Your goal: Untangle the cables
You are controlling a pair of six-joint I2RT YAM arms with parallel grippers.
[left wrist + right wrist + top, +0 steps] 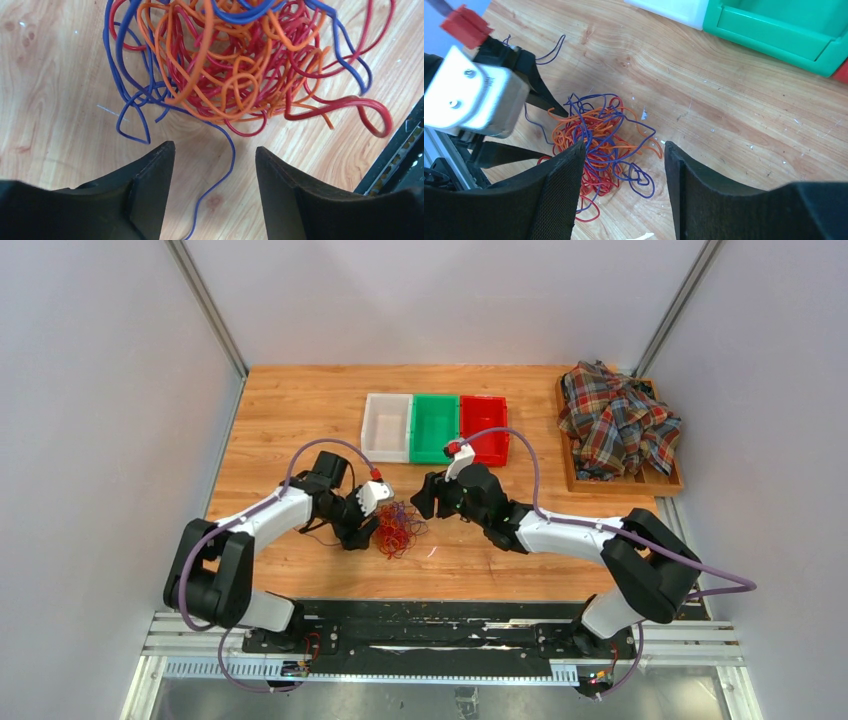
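Tangled red, orange and blue-purple cables lie bunched on the wooden desk just ahead of the left claw, its jaws apart, gripping nothing, one blue strand trailing between them. The right claw, on the bunch's other side, is likewise spread and empty, with white, green and red bins beyond it.

**What your table carries**

You work on a wooden table with a light grain. Toward its front middle lies the bunch of cables, loops of red, orange and blue-purple tangled together on the wood. One blue strand trails out of the bunch alone. Further back, three bins stand side by side, touching: a white bin, a green bin, a red bin. At the back right you see a wooden tray, well apart from the bunch.
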